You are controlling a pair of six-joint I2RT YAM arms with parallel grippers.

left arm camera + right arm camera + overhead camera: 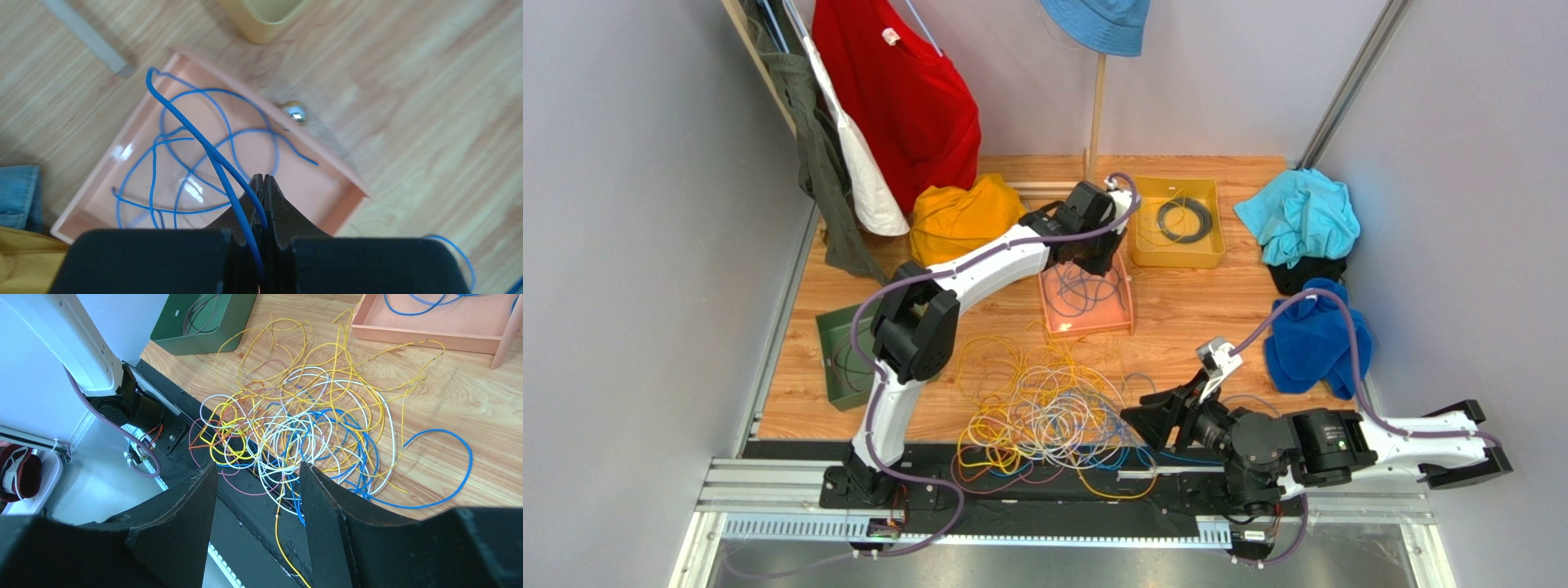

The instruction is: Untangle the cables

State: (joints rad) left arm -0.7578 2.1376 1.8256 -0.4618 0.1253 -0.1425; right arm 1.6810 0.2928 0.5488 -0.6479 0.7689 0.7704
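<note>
A tangle of thin yellow, white, blue and orange cables point(1051, 417) lies on the wooden table near its front edge, also in the right wrist view point(307, 422). My left gripper point(264, 179) is shut on a blue cable point(202, 138) and holds it above the pink tray point(347, 177), where more blue cable lies coiled point(178, 165). In the top view the left gripper point(1090, 255) hangs over the pink tray point(1127, 321). My right gripper point(258, 468) is open and empty, just right of the tangle, by the front edge point(1146, 423).
A yellow tray point(1143, 251) holds a black coil point(1183, 221). A green tray point(832, 361) with dark cables sits at the left. Clothes lie at the back and right: orange point(965, 214), teal point(1298, 214), blue point(1314, 337). A black rail point(1075, 484) runs along the front.
</note>
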